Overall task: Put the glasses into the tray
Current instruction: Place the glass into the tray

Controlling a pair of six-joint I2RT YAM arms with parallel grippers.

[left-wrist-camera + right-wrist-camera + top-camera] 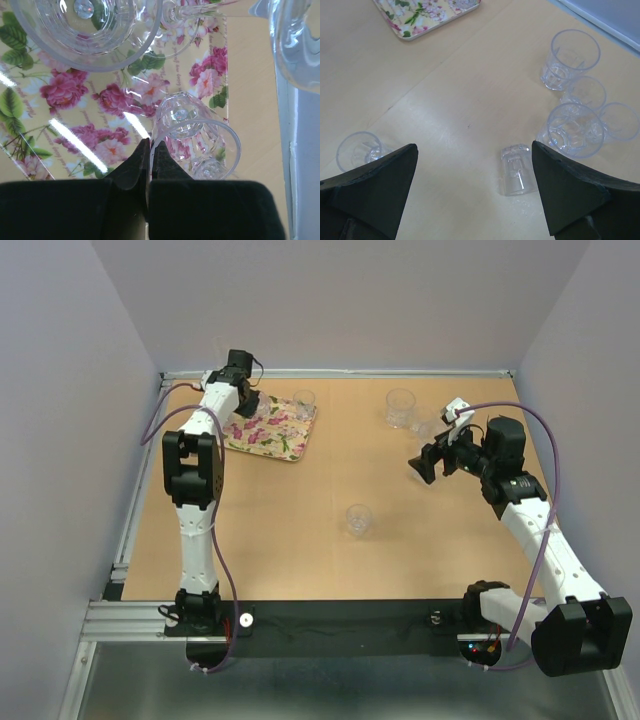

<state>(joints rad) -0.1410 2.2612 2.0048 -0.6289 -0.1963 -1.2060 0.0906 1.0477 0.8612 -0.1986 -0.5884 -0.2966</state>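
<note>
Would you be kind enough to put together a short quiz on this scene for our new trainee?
1. True or false: the right tool is open and empty.
2. The small glass on the table just ahead of the right tool is: A) standing upright, B) lying on its side, C) stacked inside another.
3. Fill in the blank: the left tool is shut on the ____ of a glass above the tray.
Key: 1 true; 2 B; 3 rim.
</note>
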